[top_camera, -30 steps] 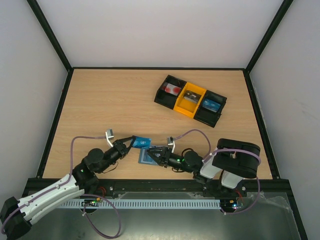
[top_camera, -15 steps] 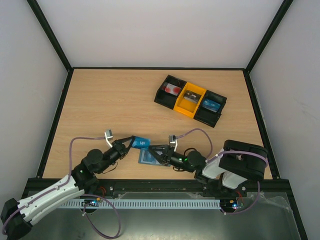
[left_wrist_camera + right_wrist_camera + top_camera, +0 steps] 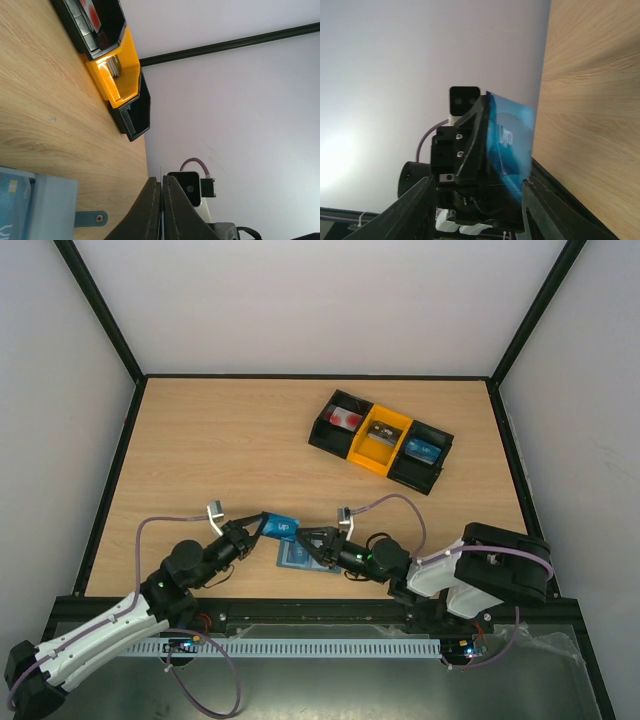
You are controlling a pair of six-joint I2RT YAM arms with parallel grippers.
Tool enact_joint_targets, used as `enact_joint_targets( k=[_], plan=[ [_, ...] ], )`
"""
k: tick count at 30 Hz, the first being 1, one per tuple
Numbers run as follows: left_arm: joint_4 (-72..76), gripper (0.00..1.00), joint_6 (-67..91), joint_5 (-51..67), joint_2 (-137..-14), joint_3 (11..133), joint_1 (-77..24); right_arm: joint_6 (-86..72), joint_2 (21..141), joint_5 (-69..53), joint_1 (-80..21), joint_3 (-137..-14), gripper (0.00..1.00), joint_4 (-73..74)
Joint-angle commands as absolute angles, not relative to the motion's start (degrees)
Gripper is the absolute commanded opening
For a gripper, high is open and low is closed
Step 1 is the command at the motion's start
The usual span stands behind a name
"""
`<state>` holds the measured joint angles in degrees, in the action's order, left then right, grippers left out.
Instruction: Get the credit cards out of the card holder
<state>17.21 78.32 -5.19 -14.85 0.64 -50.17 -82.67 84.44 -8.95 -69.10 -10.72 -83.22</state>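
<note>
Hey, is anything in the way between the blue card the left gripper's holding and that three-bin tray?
Nothing visible does. Only bare table lies between the blue card, pinched in the left gripper, and the tray. The right gripper and the card holder sit nearer the arms, off that path.

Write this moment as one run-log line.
left gripper: shut on bright blue plastic card | right gripper: open, over dusty-blue folding card holder
</note>
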Motion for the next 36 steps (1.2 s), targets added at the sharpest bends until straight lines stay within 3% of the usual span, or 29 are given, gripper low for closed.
enact_joint_targets(
  k=[1, 7, 17, 25, 29, 31, 34, 36],
  plan=[
    [17.8, 0.03, 78.8, -5.7, -13.5, -0.2, -49.9, -81.1, 81.5, -6.3, -69.6, -11.8, 0.47, -75.2],
    [17.7, 0.03, 78.7, -6.3, -13.4, 0.2, -49.9, -78.0, 77.4, -5.6, -69.6, -14.5, 0.50, -64.6],
    [20.0, 0.03, 79.6, -6.7, -13.5, 0.0, -49.9, -78.4, 79.5, -7.5, -69.8, -16.6, 0.37, -66.2],
    [19.8, 0.03, 80.0, -6.9, -13.6, -0.4, -49.9, -78.8, 80.0, -6.5, -70.0, -15.4, 0.04, -69.3],
    [19.8, 0.04, 79.5, -7.1, -13.6, -0.4, -49.9, -78.4, 79.7, -6.3, -70.0, -15.1, 0.02, -69.6],
    [19.4, 0.20, 79.0, -7.2, -13.5, -0.3, -49.9, -78.0, 79.7, -6.3, -70.0, -14.9, 0.02, -70.1],
    [17.7, 0.61, 78.1, -7.4, -13.4, 0.3, -49.9, -76.2, 79.3, -6.6, -70.1, -15.0, 0.02, -69.8],
    [15.1, 0.76, 77.5, -7.5, -13.4, 1.3, -49.9, -74.8, 78.5, -6.2, -70.1, -15.5, 0.02, -67.1]
  ],
)
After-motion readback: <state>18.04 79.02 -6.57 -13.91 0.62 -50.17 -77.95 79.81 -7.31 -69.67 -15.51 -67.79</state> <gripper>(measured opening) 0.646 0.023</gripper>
